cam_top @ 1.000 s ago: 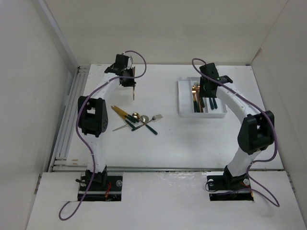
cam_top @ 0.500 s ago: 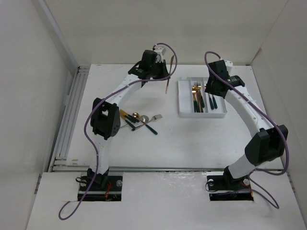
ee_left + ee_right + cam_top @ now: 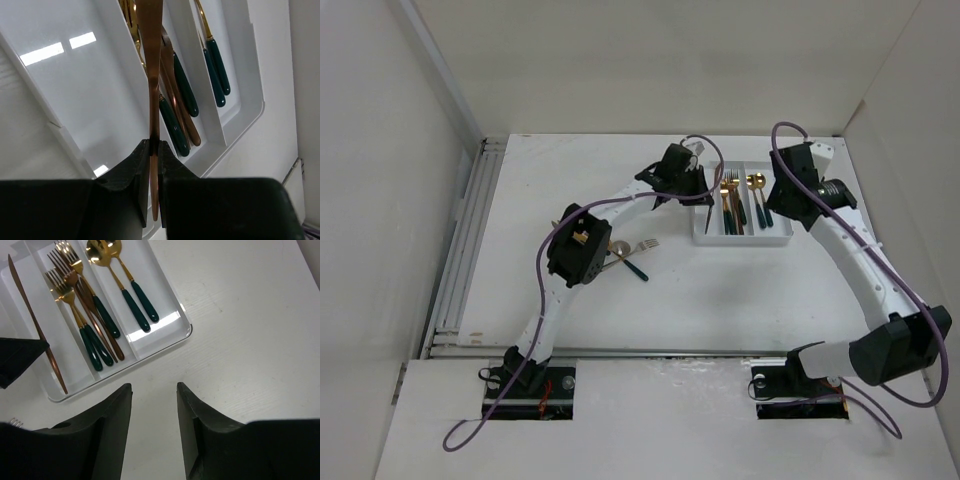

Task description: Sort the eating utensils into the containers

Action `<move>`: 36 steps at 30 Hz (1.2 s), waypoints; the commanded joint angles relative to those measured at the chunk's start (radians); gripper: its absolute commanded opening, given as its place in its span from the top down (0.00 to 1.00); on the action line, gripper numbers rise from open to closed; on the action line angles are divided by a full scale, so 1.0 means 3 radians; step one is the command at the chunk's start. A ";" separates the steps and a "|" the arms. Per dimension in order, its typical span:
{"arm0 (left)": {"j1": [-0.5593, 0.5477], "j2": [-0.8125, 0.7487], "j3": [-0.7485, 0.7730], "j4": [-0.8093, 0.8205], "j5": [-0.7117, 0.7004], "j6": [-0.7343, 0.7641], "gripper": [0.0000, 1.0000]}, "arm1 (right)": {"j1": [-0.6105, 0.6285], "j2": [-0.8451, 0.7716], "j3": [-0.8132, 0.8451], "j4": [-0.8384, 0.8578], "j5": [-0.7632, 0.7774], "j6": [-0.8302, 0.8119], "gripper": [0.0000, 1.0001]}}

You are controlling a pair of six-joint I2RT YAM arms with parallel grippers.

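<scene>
white table (image 3: 720, 300) w/ tray (image 3: 740, 241), knife (image 3: 35, 319) over it, white walls (image 3: 620, 60) round

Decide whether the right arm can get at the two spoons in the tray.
Probably yes: the right pincer hangs open beside the tray, the spoons lie uncovered, and the left pincer holds its knife over another compartment.

This is a robotics lab test cell. A flat white tabletop (image 3: 720, 300) is boxed in by plain white panel walls (image 3: 650, 60) from nine round to three o'clock. Silver aluminium rails (image 3: 455, 265) run at nine, and thin purple cables (image 3: 776, 130) trail from black arm mounts (image 3: 530, 380) bolted at six.
</scene>
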 commanded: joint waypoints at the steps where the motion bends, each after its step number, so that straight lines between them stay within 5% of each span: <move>1: -0.0006 -0.0098 0.0067 0.0257 -0.0093 -0.0235 1.00 | -0.0022 -0.0195 -0.0062 -0.0075 0.0111 0.0105 0.53; 11: -0.0006 -0.0062 -0.0153 0.0257 -0.0130 -0.0491 0.99 | -0.0022 -0.0303 -0.0098 -0.0167 0.0147 0.0105 0.53; 18: 0.0061 -0.0026 -0.0184 0.0226 0.0019 -0.0552 0.59 | -0.0022 -0.0272 -0.0067 -0.0167 0.0147 0.0039 0.53; 23: 0.0096 -0.0067 -0.0107 0.0196 -0.0017 -0.0405 0.49 | -0.0022 -0.0272 -0.0031 -0.0167 0.0117 -0.0043 0.53; 36: 0.0096 -0.0465 0.0429 -0.0090 -0.0353 0.0080 0.48 | 0.0467 -0.0471 -0.0103 0.0461 -0.0960 -0.0534 0.44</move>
